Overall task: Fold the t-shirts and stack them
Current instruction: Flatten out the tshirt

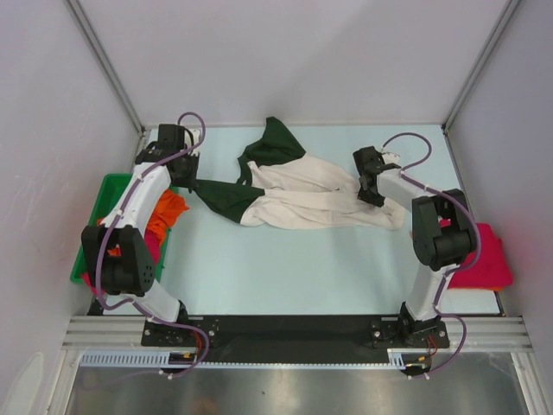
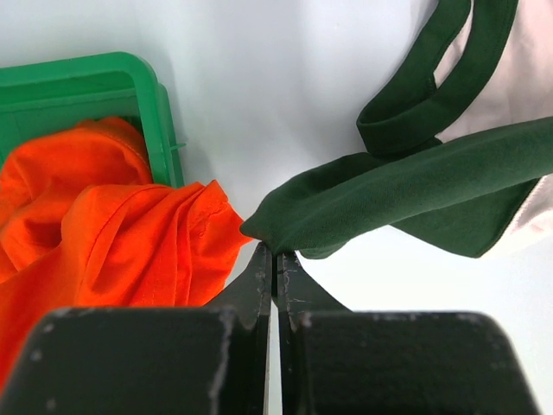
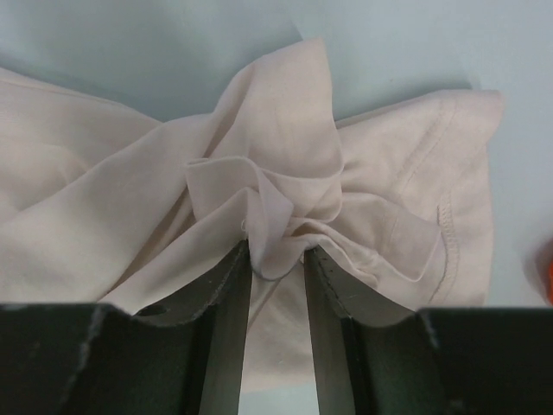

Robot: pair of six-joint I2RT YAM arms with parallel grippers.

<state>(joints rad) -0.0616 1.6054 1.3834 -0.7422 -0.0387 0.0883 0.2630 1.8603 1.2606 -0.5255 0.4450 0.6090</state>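
The two black fingers [image 2: 256, 285] of the left gripper [image 2: 275, 252] are pressed together and pinch the end of the dark green sleeve [image 2: 406, 186] of the cream t-shirt [image 2: 527, 78]. At the left, an orange t-shirt [image 2: 112, 225] hangs over the wall of the green bin [image 2: 78, 82] onto the pale desk [image 2: 259, 78], and it lies near the sleeve end.

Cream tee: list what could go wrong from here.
1. The left gripper pinches only the tip of the sleeve; a pull may slip it free.
2. The right gripper holds a bunched fold of the tee, so several layers may lift and it may not spread flat.
3. The orange tee spills from the bin right beside the left gripper and could get dragged along.
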